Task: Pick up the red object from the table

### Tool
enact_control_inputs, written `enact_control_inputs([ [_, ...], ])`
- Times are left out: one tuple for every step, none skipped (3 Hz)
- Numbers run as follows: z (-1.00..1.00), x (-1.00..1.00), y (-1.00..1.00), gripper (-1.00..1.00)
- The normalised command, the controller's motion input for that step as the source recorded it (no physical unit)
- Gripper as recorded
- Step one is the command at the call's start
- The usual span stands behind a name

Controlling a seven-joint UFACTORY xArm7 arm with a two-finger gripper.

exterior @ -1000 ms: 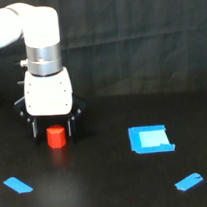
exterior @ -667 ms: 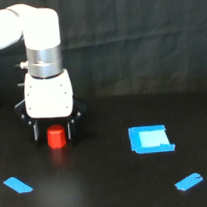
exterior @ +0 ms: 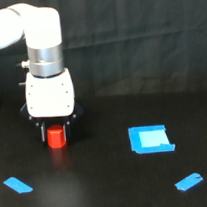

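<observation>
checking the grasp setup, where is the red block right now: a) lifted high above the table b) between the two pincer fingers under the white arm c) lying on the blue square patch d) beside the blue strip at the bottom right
b: the red block sits between the two dark fingers of the pincer under the white arm, low at the table, far from the blue square patch.

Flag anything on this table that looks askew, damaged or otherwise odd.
Little stands out. The red object stands upright between the pincer fingers. The blue square patch lies slightly skewed with uneven edges, and two blue tape strips lie at angles. Nothing looks spilled or broken.
</observation>
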Motion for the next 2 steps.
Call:
enact_control_inputs([
  [0.16, 0.05, -0.06, -0.91],
  [0.95, 0.27, -0.21, -1.0],
])
